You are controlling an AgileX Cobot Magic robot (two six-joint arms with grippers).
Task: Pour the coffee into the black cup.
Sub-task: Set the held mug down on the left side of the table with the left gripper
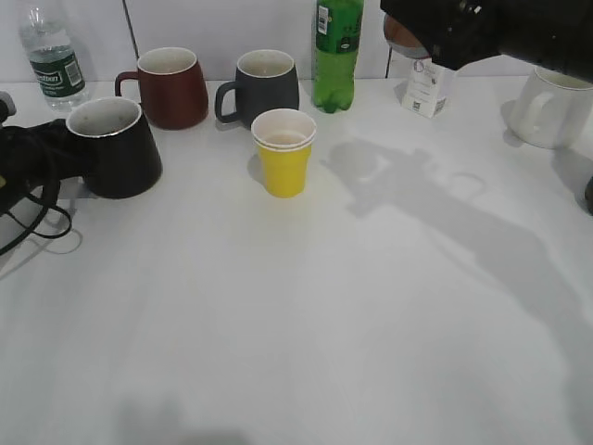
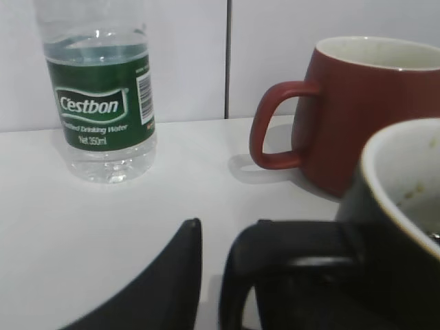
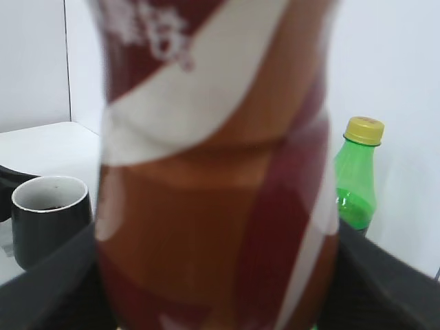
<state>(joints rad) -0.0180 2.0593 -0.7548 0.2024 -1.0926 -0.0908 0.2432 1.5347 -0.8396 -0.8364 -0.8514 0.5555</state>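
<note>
The black cup (image 1: 116, 148) stands on the white table at the left, upright, with a pale inside. My left gripper (image 1: 63, 153) sits at its handle. In the left wrist view one finger (image 2: 175, 275) lies just left of the handle (image 2: 275, 265); the other finger is hidden. The cup's rim (image 2: 385, 148) fills the right edge. My right gripper (image 1: 445, 37) is high at the back right, shut on the coffee bottle (image 1: 400, 35). The brown bottle with a white swirl (image 3: 220, 172) fills the right wrist view between the fingers (image 3: 220, 313). The black cup (image 3: 48, 213) shows far left there.
A maroon mug (image 1: 171, 88), a dark grey mug (image 1: 264, 88), a yellow paper cup (image 1: 283, 153) and a tall green bottle (image 1: 336, 51) stand between the arms. A water bottle (image 1: 54, 60) is back left; a white mug (image 1: 551, 107) and small carton (image 1: 426, 88) back right. Cables (image 1: 28, 218) lie left.
</note>
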